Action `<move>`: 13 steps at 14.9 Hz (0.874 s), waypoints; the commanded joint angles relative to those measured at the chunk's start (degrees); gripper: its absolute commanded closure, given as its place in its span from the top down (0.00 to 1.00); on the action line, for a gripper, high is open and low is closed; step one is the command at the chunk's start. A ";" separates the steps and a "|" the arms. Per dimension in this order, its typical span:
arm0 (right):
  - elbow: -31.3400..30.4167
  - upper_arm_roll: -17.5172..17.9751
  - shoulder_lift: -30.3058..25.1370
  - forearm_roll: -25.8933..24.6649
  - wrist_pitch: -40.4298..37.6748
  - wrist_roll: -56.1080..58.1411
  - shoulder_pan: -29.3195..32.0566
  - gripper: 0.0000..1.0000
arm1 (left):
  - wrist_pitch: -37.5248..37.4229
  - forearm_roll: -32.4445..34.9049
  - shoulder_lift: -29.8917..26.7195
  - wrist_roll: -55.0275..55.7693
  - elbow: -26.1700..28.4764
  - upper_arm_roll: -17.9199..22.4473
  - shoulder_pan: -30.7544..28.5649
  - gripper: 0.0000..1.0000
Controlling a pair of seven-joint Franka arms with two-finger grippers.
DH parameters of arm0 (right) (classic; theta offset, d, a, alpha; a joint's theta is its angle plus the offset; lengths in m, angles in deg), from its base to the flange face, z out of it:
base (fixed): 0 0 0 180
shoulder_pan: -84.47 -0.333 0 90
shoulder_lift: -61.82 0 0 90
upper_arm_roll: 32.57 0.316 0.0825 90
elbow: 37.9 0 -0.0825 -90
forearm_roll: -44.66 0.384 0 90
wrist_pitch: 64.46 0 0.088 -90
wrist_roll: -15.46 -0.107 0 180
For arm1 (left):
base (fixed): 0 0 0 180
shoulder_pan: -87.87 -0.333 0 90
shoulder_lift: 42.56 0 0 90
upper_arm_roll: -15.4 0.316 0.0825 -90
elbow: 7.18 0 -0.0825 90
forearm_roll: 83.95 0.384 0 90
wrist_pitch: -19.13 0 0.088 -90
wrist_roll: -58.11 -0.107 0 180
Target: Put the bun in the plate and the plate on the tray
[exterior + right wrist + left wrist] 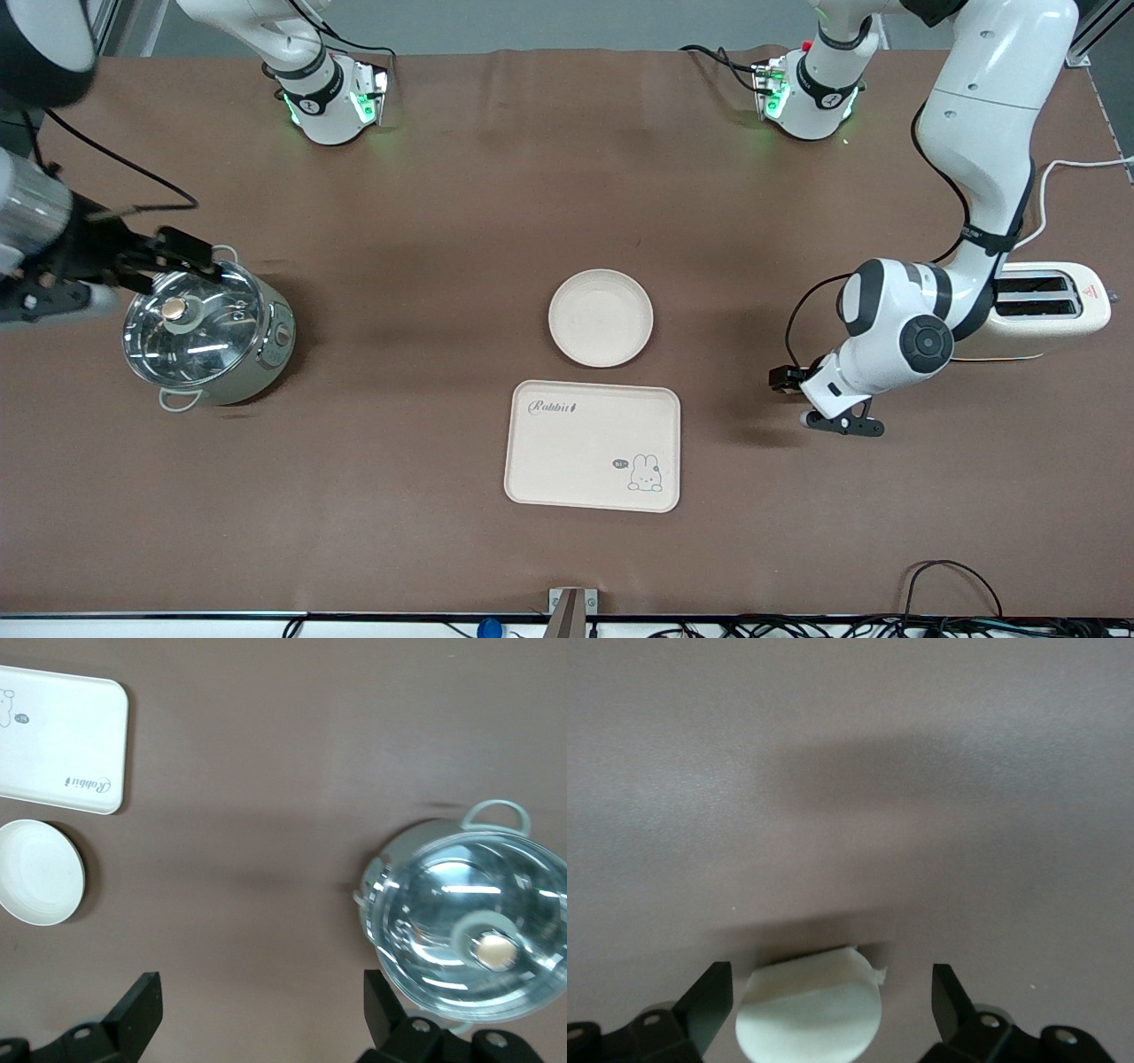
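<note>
The bun [811,1014] lies on the brown table between my left gripper's [831,997] open fingers, with a gap on each side. In the front view the left gripper [837,424] is low over the table toward the left arm's end, and it hides most of the bun. The round plate [601,317] sits empty mid-table. The tray [593,446] lies just nearer the front camera than the plate. My right gripper [182,264] is open and empty, up over the edge of a pot. The right wrist view [263,1001] also shows the plate [40,870] and the tray [58,735].
A steel pot with a glass lid [205,332] stands toward the right arm's end; it also shows in the right wrist view [469,939]. A white toaster [1050,306] stands by the left arm's elbow. Cables run along the table's front edge.
</note>
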 commanded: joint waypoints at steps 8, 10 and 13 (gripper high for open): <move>-11.21 -0.33 1.50 2.51 14.06 -5.14 -6.84 1.00 | 0.91 -0.85 -0.85 -1.77 2.16 -0.57 -0.77 0.12; -11.21 -0.42 2.82 3.58 15.20 -6.91 -8.16 1.00 | -0.06 -1.03 -1.55 2.17 1.64 -3.63 -0.77 0.04; -14.79 -0.42 3.61 5.15 19.05 -7.18 -9.65 1.00 | -6.62 -1.03 -2.61 15.33 -3.87 -8.29 1.59 0.01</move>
